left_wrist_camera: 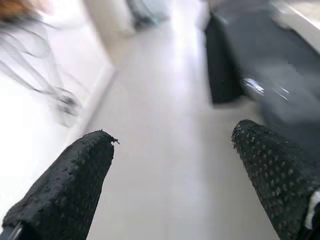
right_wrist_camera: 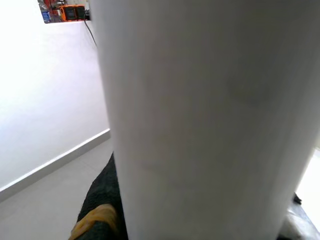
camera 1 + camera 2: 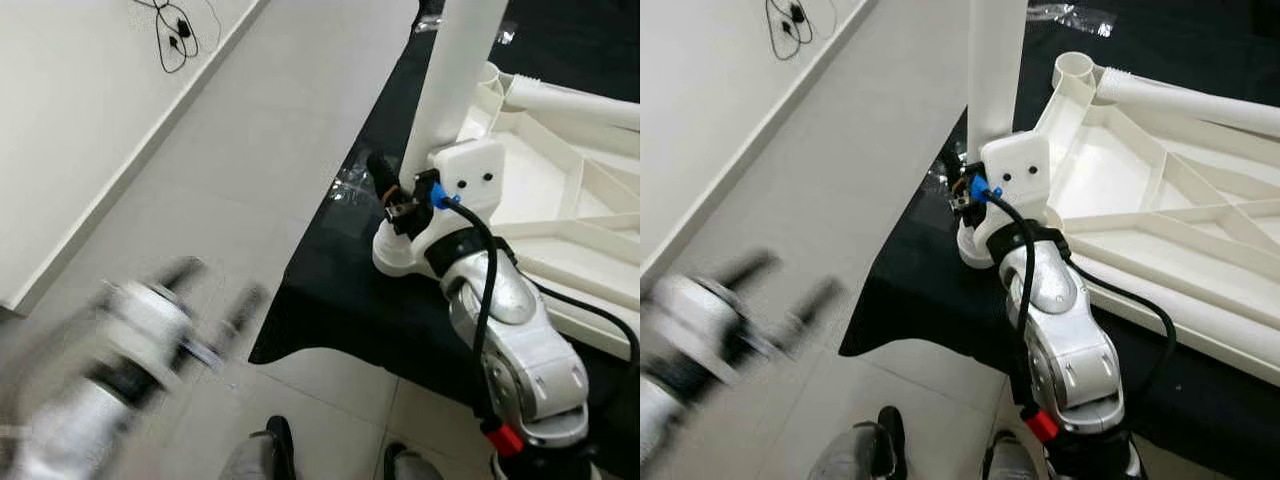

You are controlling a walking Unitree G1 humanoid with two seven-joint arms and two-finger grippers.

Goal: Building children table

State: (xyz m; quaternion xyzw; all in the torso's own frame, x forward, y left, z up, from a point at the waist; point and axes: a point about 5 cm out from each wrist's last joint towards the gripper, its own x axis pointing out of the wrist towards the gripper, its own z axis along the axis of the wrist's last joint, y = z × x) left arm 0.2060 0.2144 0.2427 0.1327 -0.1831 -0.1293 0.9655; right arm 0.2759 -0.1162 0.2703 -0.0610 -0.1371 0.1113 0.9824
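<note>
Nearest to me, low on my left, the left gripper point(image 3: 215, 300) is a motion-blurred smear over the pale floor tiles point(image 3: 250, 150). Its wrist camera shows both black fingers point(image 1: 65, 185) spread well apart with nothing between them, pointing along the floor beside the black mat point(image 3: 350, 310).

Just past that, my right arm reaches forward to the mat's near edge. The right gripper point(image 3: 395, 195) is at the upright white table leg point(image 3: 995, 60). One black finger shows on the leg's left side and the wrist camera sees the leg pressed right up against the lens, so I judge the fingers are clamped around it, though the far finger is hidden.

The leg stands nearly vertical, its long axis rising out of the top of the frame, its foot seated in or on the corner socket point(image 3: 975, 245) of the upside-down white tabletop point(image 3: 1160, 190), which lies flat on the mat to the right.

Farther off, a second leg point(image 3: 1200, 100) lies on its side along the tabletop's far edge, next to an open round socket point(image 3: 1075, 68). The right arm is by far the nearer one to the leg being set. A tangle of cable point(image 3: 172, 35) lies against the wall.
</note>
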